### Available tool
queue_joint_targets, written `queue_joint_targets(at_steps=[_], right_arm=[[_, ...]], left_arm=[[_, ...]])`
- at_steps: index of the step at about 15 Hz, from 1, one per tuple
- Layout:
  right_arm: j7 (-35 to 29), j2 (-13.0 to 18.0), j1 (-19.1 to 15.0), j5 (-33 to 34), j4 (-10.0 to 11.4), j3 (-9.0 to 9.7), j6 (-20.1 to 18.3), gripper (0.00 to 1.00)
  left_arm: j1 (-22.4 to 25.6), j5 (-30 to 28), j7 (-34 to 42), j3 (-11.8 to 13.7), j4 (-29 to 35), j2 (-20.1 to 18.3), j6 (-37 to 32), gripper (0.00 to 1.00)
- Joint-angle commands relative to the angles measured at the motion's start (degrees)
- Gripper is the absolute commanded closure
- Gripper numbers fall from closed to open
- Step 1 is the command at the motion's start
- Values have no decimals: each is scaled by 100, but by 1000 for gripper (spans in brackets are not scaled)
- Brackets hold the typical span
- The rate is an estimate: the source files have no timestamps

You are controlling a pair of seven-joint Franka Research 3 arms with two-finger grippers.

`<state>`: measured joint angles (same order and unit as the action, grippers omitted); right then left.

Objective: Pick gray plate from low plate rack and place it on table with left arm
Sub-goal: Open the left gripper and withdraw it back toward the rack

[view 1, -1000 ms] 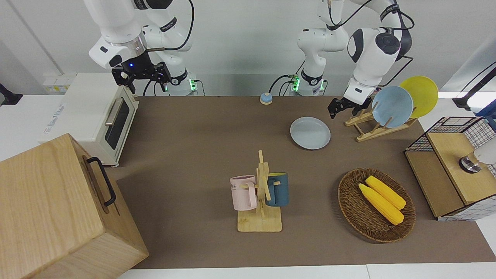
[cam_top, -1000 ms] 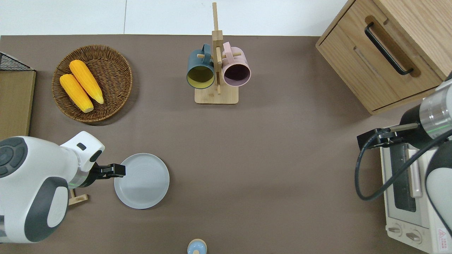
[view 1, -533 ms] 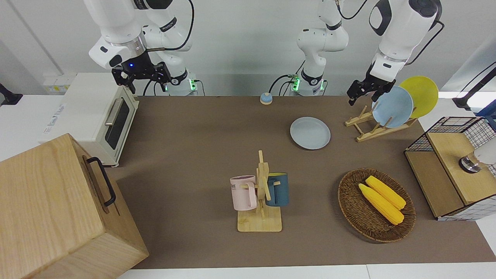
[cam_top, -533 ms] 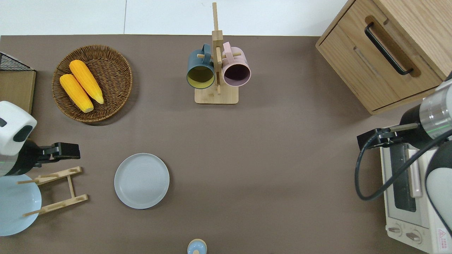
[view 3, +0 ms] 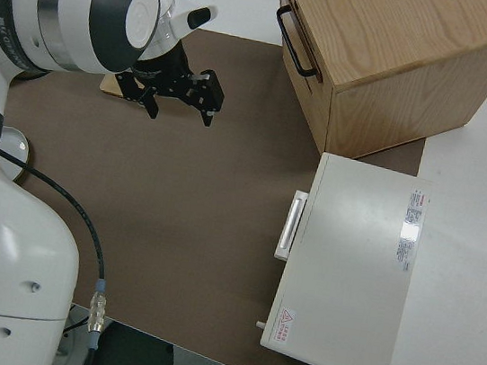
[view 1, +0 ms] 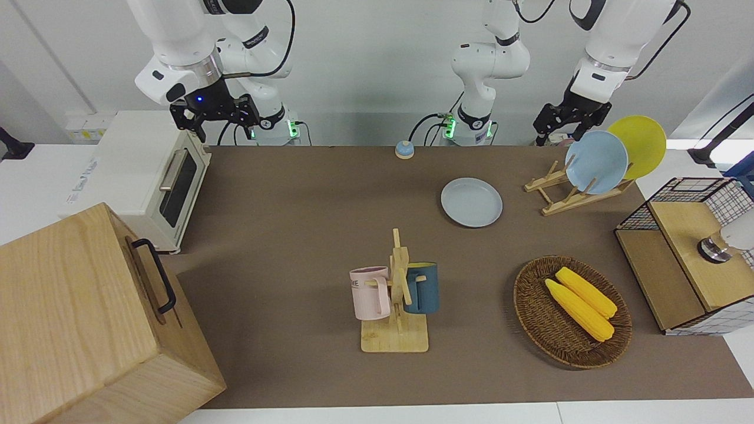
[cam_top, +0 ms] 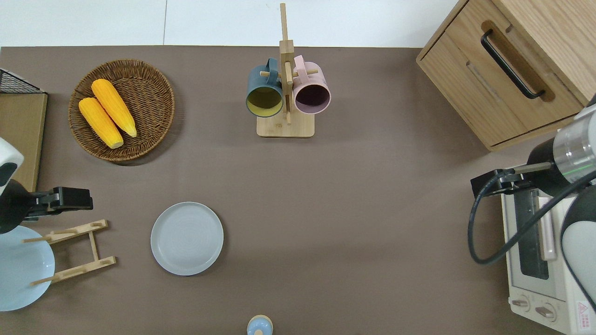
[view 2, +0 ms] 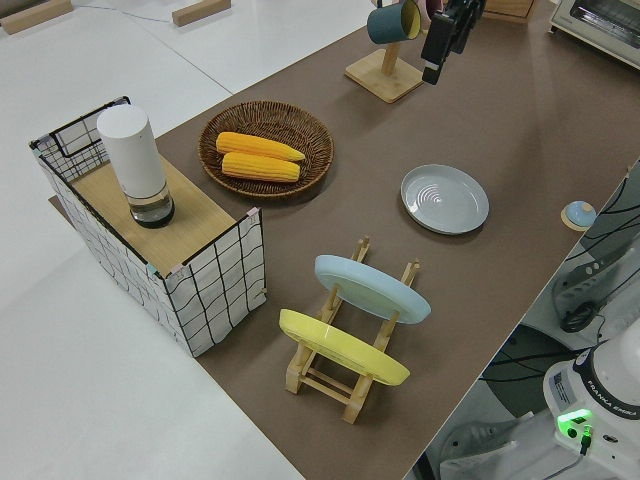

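Your gray plate lies flat on the desk, rim up, w/ nothing touching it. It's in the half of the desk toward the left arm's end, closer to the robots' edge than to the opposite one. The low plate rack sits beside it, apart, toward the left arm's end & near the corner at the robots' edge; the peg slots closest to the plate stand bare. A light blue plate leans in the rack, a yellow plate in the next slot toward the desk end.

Left pincer is up in the air, carrying nothing; overhead puts it over bare desk close to the rack's outer rail. Its fingers stand wide open.

Right arm is parked; its pincer is spread wide, empty.

Also on the desk: wicker basket w/ two corn cobs near the edge away from the robots, & a mug tree mid-desk.
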<state>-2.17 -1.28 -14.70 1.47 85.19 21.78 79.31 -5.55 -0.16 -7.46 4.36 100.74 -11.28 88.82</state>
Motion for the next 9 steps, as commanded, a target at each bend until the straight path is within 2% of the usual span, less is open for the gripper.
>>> queue_joint_targets(at_steps=[1,9], right_arm=[[-73,14,-147,38,-55,134,-82,17],[-73,14,-147,38,-55,134,-82,17]], left_arm=[[-25,8,359,21,-371,38,-383,0],[1,87,298,39,-354,65,-366,0]])
